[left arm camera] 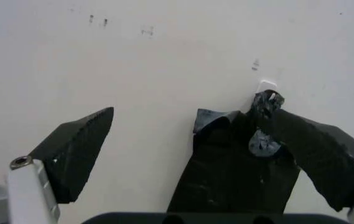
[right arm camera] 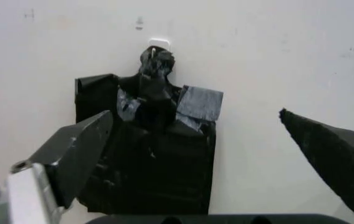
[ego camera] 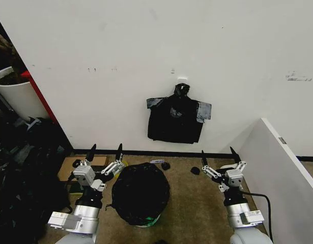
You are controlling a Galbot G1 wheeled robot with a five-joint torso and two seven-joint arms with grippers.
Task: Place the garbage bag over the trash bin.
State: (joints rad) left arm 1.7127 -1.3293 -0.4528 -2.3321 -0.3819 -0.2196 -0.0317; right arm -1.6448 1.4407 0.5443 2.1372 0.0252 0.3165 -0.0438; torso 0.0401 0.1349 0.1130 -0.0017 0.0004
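The garbage bag (ego camera: 141, 192), glossy and crinkled black, is draped over the trash bin on the floor between my two arms. A thin strip of the trash bin (ego camera: 148, 222) shows white and green at the bag's lower edge. My left gripper (ego camera: 104, 151) is raised just left of the bag, open and holding nothing. My right gripper (ego camera: 217, 154) is open and empty too, further off to the bag's right. In the wrist views the left gripper (left arm camera: 188, 111) and the right gripper (right arm camera: 195, 113) both point at the wall with their fingers spread.
A flat black bundle (ego camera: 176, 121) with grey tabs hangs on the wall ahead, also seen as the bundle (left arm camera: 233, 182) and the bundle (right arm camera: 158, 163). A white plant pot and a heap of dark bags (ego camera: 21, 178) are at left. A white partition (ego camera: 283, 162) stands at right. Small black scraps (ego camera: 165, 165) lie by the skirting.
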